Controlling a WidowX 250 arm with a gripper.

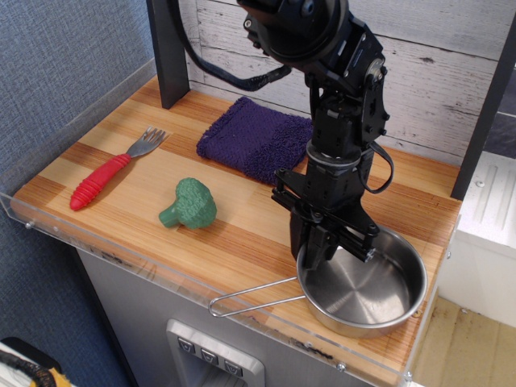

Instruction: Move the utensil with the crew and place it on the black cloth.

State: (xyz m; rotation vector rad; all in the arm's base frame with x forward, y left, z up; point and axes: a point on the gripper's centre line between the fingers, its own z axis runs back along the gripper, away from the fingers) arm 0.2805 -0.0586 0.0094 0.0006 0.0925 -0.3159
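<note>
A black robot arm descends from the top of the view, and its gripper (316, 247) meets the rear-left rim of a small round shiny stainless-steel pan (367, 282) with a long thin wire loop handle. The jaws are pressed onto that rim, one finger outside the wall and the other inside the bowl, so that they pinch the pan's edge. The pan sits at the front right of the striped wooden surface (242, 234), close to the clear acrylic lip that runs along the front edge. Its wire handle points left and slightly forward, and the loop end reaches over that front lip. Whether the pan's base rests flat on the surface or is raised off it cannot be told from this view.

A square fuzzy dark purple knitted cloth (254, 137) lies flat at the back of the surface, near the whitewashed plank wall. It is behind and to the left of the pan and apart from it; the arm's body crosses in front of its right corner. A green toy broccoli floret (190, 203) lies on its side near the middle of the surface, between the cloth and the front edge and well to the left of the pan. A metal fork with a ribbed red handle (110, 171) lies diagonally at the left, tines toward the back, apart from all other items.
</note>
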